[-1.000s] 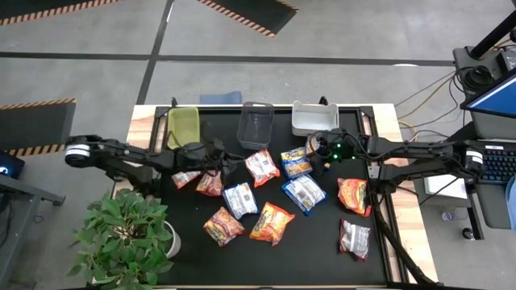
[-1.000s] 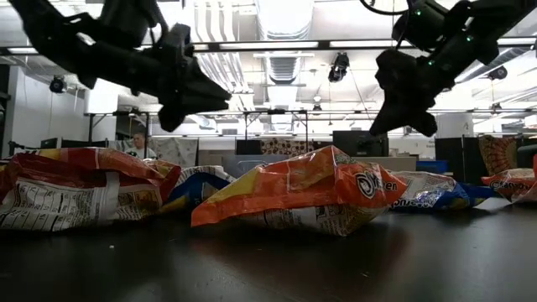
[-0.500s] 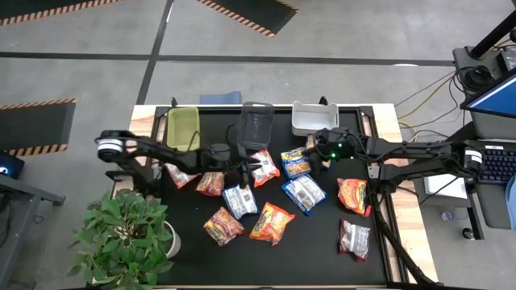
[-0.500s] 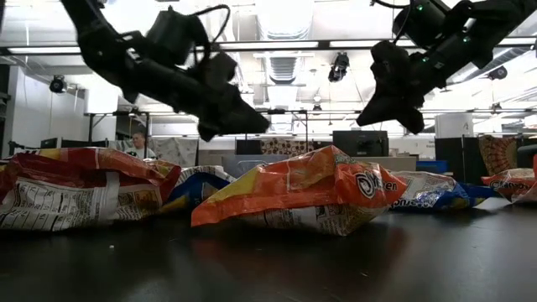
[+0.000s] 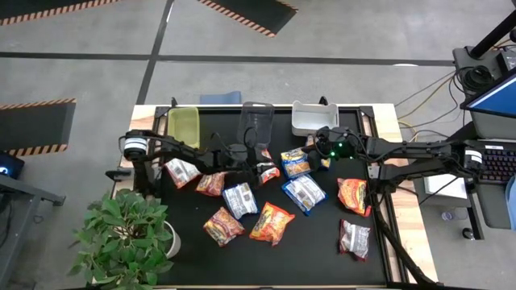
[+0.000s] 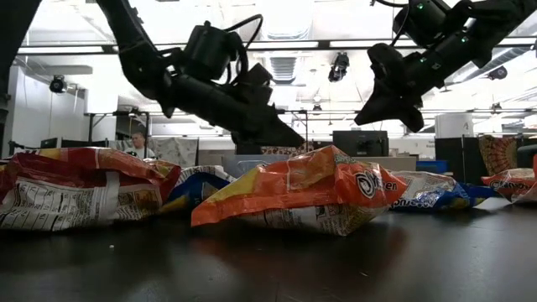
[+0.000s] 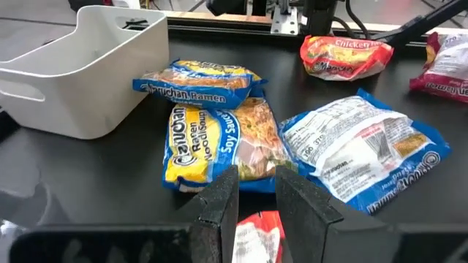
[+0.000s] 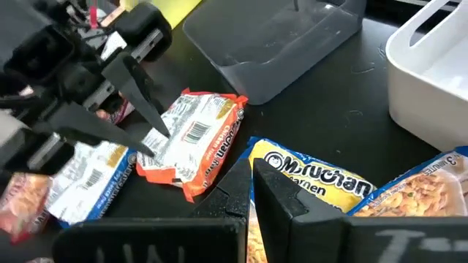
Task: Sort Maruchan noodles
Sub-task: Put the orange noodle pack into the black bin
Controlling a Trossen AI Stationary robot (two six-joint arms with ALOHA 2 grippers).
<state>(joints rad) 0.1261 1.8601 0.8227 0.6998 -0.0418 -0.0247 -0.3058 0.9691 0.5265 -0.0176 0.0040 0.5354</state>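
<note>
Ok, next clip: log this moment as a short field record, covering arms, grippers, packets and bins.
left gripper: jaws part open, empty, low over an orange packet near the dark mesh bin
right gripper: shut, empty, hovering above the blue-and-yellow packets
packets: all loose on the black table
bins: green bin, mesh bin and white bin along the far edge, no packets seen inside

Approx a dozen Maruchan noodles (image 5: 272, 223) pkts lie flat, scattered over the black tabletop, none in bins. Orange-red ones sit mid and right; blue-and-yellow pkts (image 7: 212, 109) overlap beside the white bin, white-and-red ones (image 5: 355, 238) near the edges.
</note>
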